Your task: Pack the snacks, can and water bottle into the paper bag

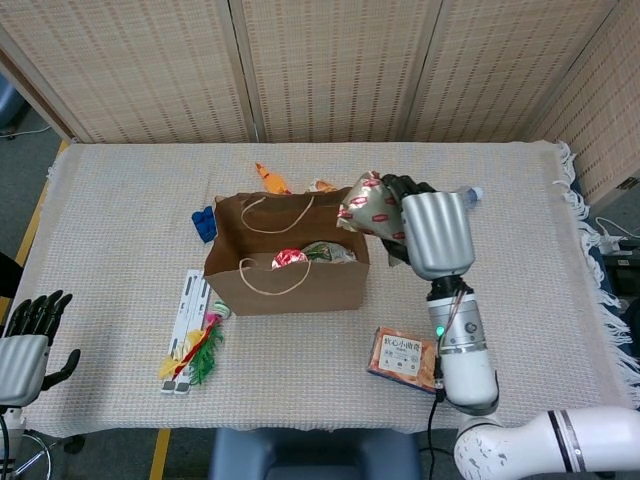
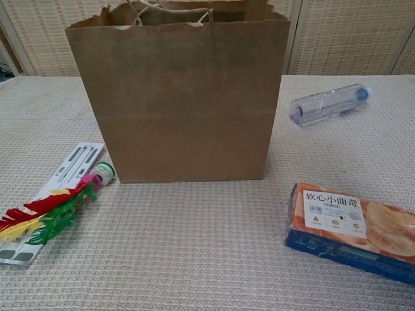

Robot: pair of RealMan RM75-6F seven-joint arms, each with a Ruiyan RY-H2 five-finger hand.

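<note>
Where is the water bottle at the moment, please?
In the chest view the water bottle lies on its side on the table, to the right of the paper bag and beyond the cookie box.

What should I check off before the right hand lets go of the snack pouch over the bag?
1. Right hand holds the snack pouch: ok.
2. Pouch fully over the paper bag opening: not ok; in the head view it sits at the bag's right rear corner.
3. Bag upright and mouth open: ok.
4. Space inside the bag: cannot tell; snacks already lie in it.
5. Left hand away from the bag: ok, off the table's left edge.
6. Water bottle and cookie box packed: not ok, both on the table.
</note>
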